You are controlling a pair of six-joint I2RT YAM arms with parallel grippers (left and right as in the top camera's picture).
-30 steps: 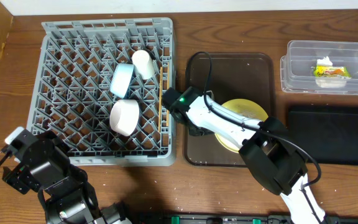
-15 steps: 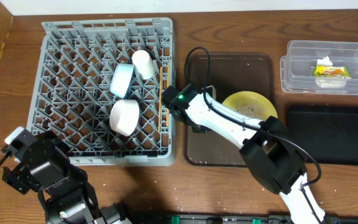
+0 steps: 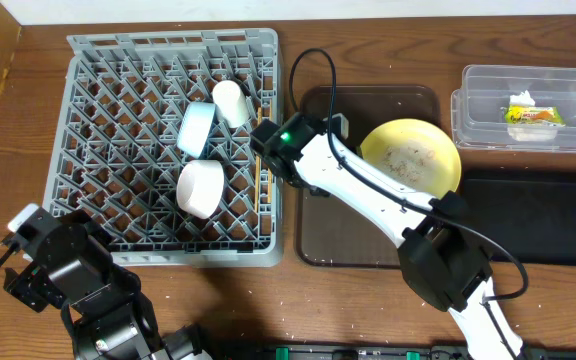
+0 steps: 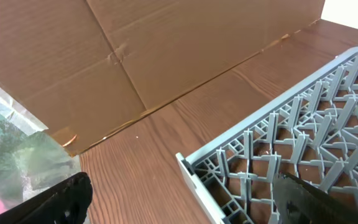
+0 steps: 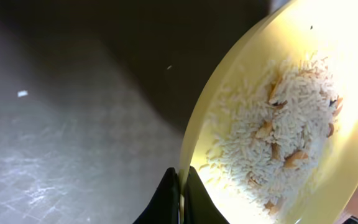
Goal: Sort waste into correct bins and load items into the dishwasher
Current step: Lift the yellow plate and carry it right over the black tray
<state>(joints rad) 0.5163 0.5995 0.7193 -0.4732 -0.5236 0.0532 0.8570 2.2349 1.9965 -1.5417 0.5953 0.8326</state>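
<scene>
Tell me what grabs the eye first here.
The right gripper pinches the rim of the yellow plate, rice grains on it, over the brown tray's right edge. In the grey rack to the left sit a blue bowl, a white bowl, a cup and chopsticks.

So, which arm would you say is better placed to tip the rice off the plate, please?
Right. The right end effector grips the plate by its rim, close to the black bin; the left end effector is open and empty by the rack's near left corner.
</scene>
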